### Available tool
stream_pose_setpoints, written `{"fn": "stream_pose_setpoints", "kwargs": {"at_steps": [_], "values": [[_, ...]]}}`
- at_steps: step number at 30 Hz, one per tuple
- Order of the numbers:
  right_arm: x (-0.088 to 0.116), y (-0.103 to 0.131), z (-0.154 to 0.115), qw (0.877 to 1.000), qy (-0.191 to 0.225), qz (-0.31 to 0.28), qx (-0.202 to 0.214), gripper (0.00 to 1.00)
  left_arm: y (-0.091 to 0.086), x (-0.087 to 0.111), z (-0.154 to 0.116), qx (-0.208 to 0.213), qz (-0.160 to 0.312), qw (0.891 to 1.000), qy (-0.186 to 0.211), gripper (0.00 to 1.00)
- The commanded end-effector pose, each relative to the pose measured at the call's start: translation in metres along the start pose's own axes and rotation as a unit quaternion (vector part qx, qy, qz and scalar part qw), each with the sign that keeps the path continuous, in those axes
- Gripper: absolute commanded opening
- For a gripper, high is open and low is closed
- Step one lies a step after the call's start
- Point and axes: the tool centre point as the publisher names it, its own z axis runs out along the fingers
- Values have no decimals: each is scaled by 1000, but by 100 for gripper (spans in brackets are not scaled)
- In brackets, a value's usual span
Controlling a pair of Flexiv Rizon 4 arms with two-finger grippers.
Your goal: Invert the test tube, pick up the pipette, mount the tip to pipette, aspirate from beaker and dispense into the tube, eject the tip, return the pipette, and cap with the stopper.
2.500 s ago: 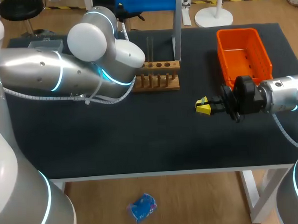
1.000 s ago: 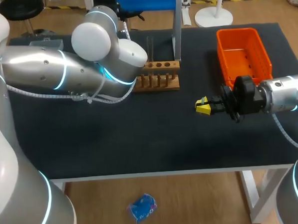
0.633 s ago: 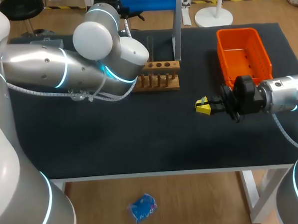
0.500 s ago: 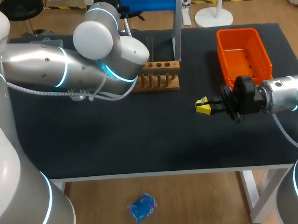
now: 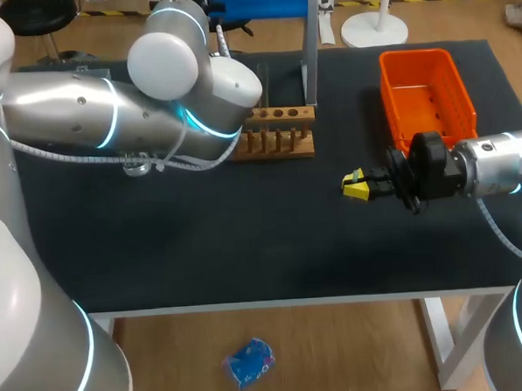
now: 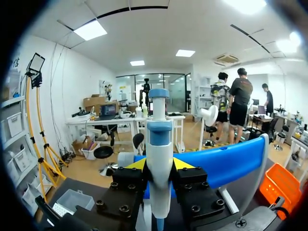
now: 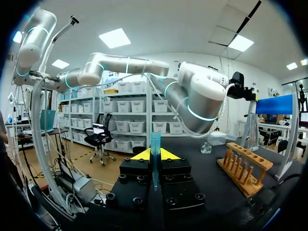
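In the left wrist view my left gripper (image 6: 159, 165) is shut on a white and blue pipette (image 6: 159, 137), which stands upright between the yellow tips. The head view hides this gripper behind my left arm (image 5: 108, 116), which lies across the table's back left. My right gripper (image 5: 355, 185) hovers right of the table's middle. It is shut on a clear, bluish test tube (image 7: 155, 149) that sticks up between its tips (image 7: 154, 155). A small glass beaker (image 7: 207, 146) stands under my left arm. The wooden tube rack (image 5: 275, 131) sits at the back middle.
An orange bin (image 5: 428, 95) stands at the back right, just behind my right arm. A metal stand post (image 5: 309, 53) rises behind the rack. A clear box (image 6: 71, 202) sits at the back left, below and beside my left gripper.
My left arm has risen slightly, and its gripper has closed on the pipette. The right arm and its tube have stayed where they were.
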Motion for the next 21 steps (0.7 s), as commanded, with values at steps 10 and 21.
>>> {"fn": "stream_pose_setpoints", "kwargs": {"at_steps": [10,21], "values": [[0,0,0,1000,0,0,0,0,-11,1,-26,2,0,999,45,0],[0,0,0,1000,0,0,0,0,-25,8,-80,1,5,988,153,0]]}}
